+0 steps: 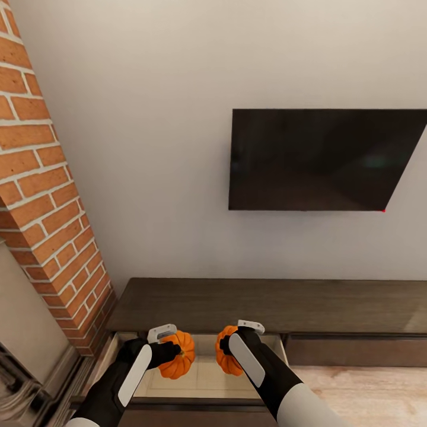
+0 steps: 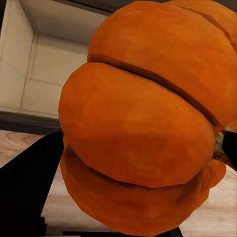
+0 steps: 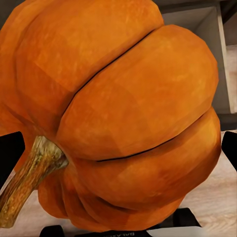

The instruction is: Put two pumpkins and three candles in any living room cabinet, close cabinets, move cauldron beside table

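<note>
Hanging over the open drawer [image 1: 201, 379] of the cabinet [image 1: 267, 305], two pumpkins sat side by side, each clamped in a gripper: the left pumpkin [image 1: 178, 354] in the left gripper [image 1: 169, 351], the right pumpkin [image 1: 226, 351] in the right gripper [image 1: 232, 347]. In the left wrist view the left pumpkin [image 2: 143, 123] bulged between dark fingers [image 2: 29, 173]; in the right wrist view the right pumpkin [image 3: 128, 113] showed a tan stem [image 3: 32, 173]. The pale drawer floor below them lay bare where visible. At 1 to 2 o'clock above the cabinet a black television [image 1: 320, 159] hung on the wall [image 1: 148, 148]. At 9 o'clock rose a brick column [image 1: 41, 196]; at 4 o'clock lay light wood floor [image 1: 367, 391].
</note>
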Available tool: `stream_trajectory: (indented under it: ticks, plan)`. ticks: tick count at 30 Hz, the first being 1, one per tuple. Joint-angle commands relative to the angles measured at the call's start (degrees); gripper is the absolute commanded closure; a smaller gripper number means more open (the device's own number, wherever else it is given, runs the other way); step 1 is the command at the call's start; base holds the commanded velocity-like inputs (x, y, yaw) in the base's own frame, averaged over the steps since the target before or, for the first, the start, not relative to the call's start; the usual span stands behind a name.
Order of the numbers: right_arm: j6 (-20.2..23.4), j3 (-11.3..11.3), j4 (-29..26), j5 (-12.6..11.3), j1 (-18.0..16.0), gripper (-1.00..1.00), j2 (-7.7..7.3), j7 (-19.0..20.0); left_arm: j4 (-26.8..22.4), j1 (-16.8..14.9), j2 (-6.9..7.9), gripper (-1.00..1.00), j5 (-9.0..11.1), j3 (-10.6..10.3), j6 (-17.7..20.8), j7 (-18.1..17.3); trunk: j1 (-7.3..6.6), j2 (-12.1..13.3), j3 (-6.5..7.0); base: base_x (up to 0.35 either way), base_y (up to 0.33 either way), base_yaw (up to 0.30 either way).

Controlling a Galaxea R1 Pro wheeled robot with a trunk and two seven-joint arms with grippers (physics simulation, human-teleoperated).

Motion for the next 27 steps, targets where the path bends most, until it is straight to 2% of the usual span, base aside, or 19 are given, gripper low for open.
stream_trajectory:
  ticks: [1,27]
  plan:
    - [0.0,0.0,0.0,0.0,0.0,1.0,0.0,0.0,0.0,0.0,0.0,1.0,0.0,0.0,0.0,0.0,0.23,-0.4,-0.18,0.0,0.0,0.0]
    - [0.0,0.0,0.0,0.0,0.0,1.0,0.0,0.0,0.0,0.0,0.0,1.0,0.0,0.0,0.0,-0.1,5.94,-10.8,-4.85,0.0,0.0,0.0]
